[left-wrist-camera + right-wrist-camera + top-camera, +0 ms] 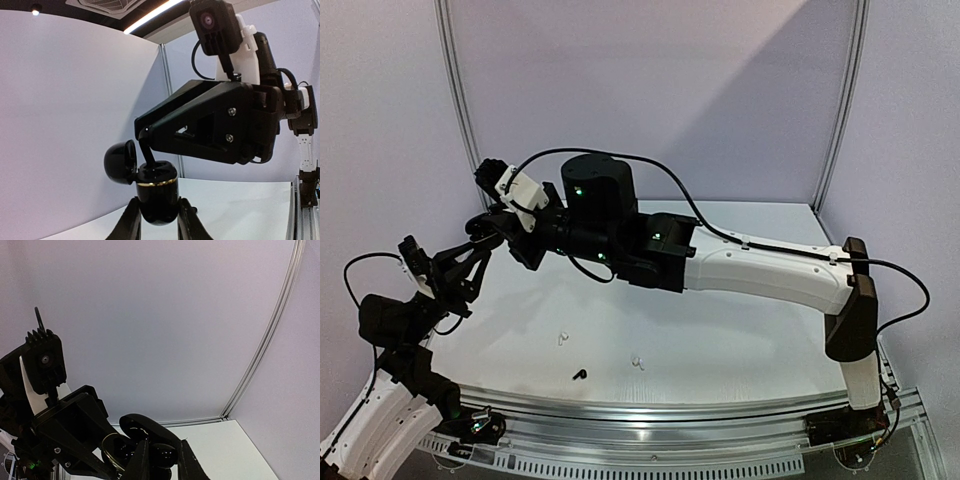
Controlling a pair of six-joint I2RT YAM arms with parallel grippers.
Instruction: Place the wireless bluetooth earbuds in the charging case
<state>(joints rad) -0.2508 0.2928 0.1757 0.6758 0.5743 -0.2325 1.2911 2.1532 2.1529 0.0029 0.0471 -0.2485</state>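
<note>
Black charging case (157,182), lid open, is sitting clamped in the left pincer (158,202), raised off the tabletop (740,330). Right pincer (163,447) is poking its narrowed tips at its mouth; its grip I cannot tell. White earbuds (562,338) and a black earbud (580,375) are lying loose below.

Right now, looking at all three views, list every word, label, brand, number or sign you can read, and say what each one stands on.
No text can be read in any view.
The charging case in the left tool shows a plain gold band, no brand.
The right tool, the black earbud at its tip and the wrist camera carry no legible marking.
The earbuds on the table are too small to show print.
</note>
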